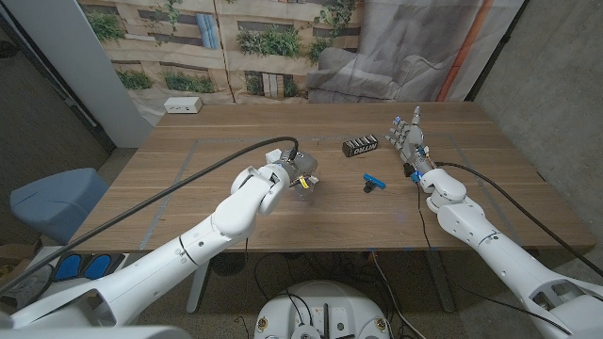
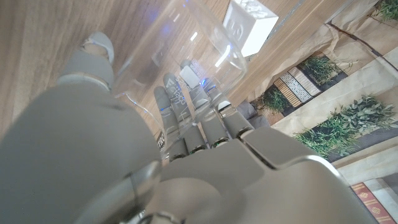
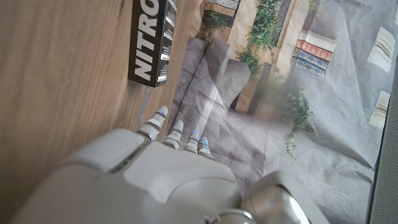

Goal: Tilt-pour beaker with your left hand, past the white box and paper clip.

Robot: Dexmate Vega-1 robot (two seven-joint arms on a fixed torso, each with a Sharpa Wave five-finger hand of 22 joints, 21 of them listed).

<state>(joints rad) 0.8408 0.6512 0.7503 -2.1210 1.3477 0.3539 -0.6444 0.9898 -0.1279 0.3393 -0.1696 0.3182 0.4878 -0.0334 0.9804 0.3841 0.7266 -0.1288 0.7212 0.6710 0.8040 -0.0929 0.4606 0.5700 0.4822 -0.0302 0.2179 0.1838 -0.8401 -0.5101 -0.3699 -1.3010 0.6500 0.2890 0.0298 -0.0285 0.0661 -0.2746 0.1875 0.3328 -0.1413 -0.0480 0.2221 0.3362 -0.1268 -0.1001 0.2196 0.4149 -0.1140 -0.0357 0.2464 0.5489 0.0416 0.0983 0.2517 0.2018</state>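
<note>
— Things on our table, counted: one beaker (image 1: 306, 177), one blue clip (image 1: 374, 182), one black box (image 1: 360, 146), one white box (image 1: 183, 105). We have two hands up.

— Where do we see the beaker?

— Near the table's middle, in our left hand (image 1: 287, 173), which is wrapped round it. In the left wrist view the beaker (image 2: 180, 53) is clear and round-walled, tipped on a slant, with fingers (image 2: 177, 102) curled along its side and the thumb on the other side. From the beaker, the clip lies at three o'clock, the black box at about one o'clock, and the white box far off at ten o'clock, by the table's far edge.

— Any writing we can read?

— On the black box (image 3: 152, 40), white capitals "NITRO", cut off at the picture's edge. The white box (image 2: 250, 23) has raised marks we cannot make out.

— And our right hand (image 1: 411, 141)?

— It holds nothing; its fingers are spread and point away from us, just at three o'clock of the black box.

— Materials?

— Tabletop (image 1: 226, 202) of smooth wood grain with faint taped lines; hands of pale grey plastic.
</note>
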